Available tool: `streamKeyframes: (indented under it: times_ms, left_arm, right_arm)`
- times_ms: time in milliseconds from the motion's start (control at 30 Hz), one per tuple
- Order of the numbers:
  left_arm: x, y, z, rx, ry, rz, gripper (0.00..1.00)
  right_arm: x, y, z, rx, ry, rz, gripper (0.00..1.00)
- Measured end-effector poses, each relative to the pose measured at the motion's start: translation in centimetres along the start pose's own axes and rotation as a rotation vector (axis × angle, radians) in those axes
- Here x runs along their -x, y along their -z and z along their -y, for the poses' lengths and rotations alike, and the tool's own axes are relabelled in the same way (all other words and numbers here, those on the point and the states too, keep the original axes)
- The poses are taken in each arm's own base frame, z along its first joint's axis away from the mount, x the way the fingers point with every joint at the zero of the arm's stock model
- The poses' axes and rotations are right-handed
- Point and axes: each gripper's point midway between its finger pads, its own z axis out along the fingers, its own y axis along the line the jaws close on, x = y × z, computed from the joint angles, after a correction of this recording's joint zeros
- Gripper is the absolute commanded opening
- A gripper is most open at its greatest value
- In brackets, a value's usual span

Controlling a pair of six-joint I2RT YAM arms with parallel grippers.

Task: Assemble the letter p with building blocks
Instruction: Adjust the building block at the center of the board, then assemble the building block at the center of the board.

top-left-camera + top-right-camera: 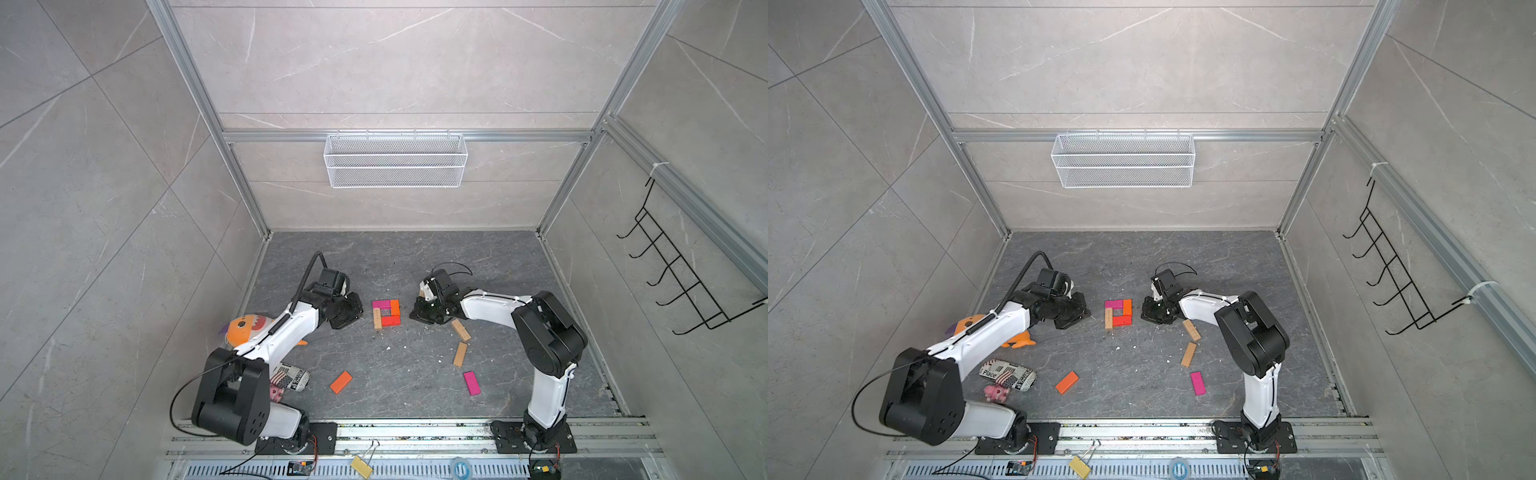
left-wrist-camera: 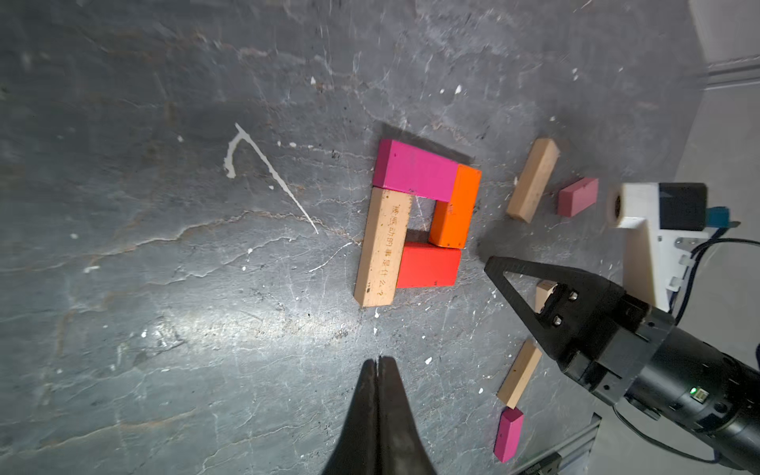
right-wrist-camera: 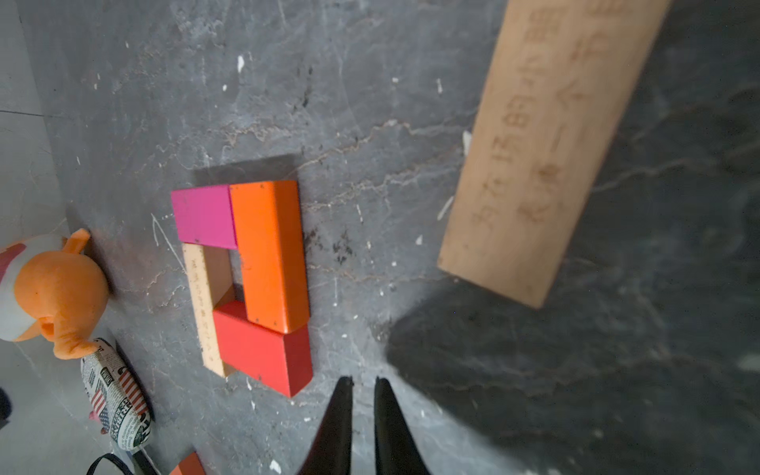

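The left hand (image 2: 377,361) is closed, right hand (image 3: 364,379) barely parted, empty; best grip tan block (image 1: 460,354) midway, parallel to stem (image 1: 377,319).

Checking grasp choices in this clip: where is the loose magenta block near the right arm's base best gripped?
Take the loose magenta block across its two long sides at mid-length, coming straight down from above. It lies flat with nothing touching it, so the narrow width is probably the easiest span to pinch.

Top views: high overhead, facing down, whole floor (image 1: 415,266). Wrist views: close, low, sharing letter p (image 2: 382,246).
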Motion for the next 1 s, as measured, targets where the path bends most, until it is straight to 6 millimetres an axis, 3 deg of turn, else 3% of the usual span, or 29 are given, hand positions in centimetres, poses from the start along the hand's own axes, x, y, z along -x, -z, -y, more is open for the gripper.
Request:
streamKeyframes:
  times_ms: [167, 300, 433, 567, 700, 867, 1000]
  left_arm:
    - [-0.7, 3.2, -0.2, 0.004, -0.023, 0.052, 0.02]
    - [-1.7, 4.7, -1.2, 0.027, -0.026, 0.068, 0.07]
    - [-2.8, 5.2, -2.3, 0.051, -0.024, 0.061, 0.3]
    - [-3.9, 5.0, -3.3, 0.071, -0.017, 0.039, 0.73]
    - [-4.4, 5.3, -3.6, 0.062, -0.02, 0.045, 0.95]
    - [-4.5, 6.1, -3.3, 0.032, -0.035, 0.08, 0.98]
    - [-4.3, 6.2, -3.2, 0.025, -0.047, 0.088, 0.97]
  right_arm:
    - [0.0, 1.9, -0.8, 0.017, 0.019, 0.027, 0.19]
    - [-0.5, 2.7, -0.6, 0.015, 0.026, 0.031, 0.22]
    - [-1.4, 3.0, 0.1, -0.001, 0.03, 0.02, 0.32]
    - [-2.1, 3.7, 0.6, -0.018, 0.04, 0.017, 0.57]
    - [-2.6, 5.5, 0.8, -0.037, 0.064, 0.031, 0.75]
    - [-2.9, 8.7, 1.2, -0.081, 0.086, 0.079, 0.92]
    - [-3.8, 10.8, 3.1, -0.161, 0.065, 0.098, 0.94]
